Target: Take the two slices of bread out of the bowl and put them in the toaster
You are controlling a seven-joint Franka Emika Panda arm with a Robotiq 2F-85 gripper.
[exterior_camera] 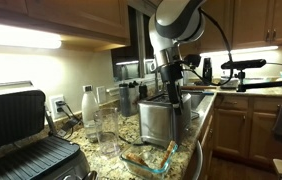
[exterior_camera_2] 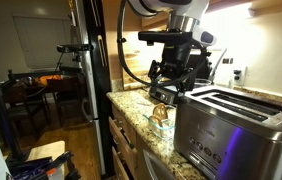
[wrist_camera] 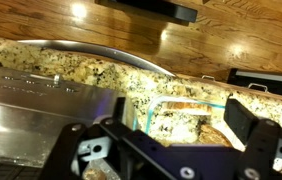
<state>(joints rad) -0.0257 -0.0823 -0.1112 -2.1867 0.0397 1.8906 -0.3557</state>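
Note:
The bowl (wrist_camera: 157, 108), a clear glass dish with a teal rim, sits on the speckled granite counter beside the steel toaster (wrist_camera: 41, 100). Two tan slices of bread lie in it, one (wrist_camera: 186, 105) at the far side and one (wrist_camera: 217, 132) nearer my right finger. My gripper (wrist_camera: 181, 121) is open and empty, hovering above the bowl with a finger on each side. In both exterior views the gripper (exterior_camera_2: 171, 85) hangs over the bowl (exterior_camera_2: 161, 114) next to the toaster (exterior_camera_2: 231, 125). The bowl (exterior_camera: 149, 156) lies in front of the toaster (exterior_camera: 156, 121).
A large black ridged contact grill (exterior_camera: 21, 135) stands on the counter. Tall clear drinking glasses (exterior_camera: 101, 125) and a white bottle (exterior_camera: 87, 103) stand between it and the toaster. The counter edge drops to a wood floor (wrist_camera: 231, 40). A tripod stand (exterior_camera_2: 76, 60) is beyond it.

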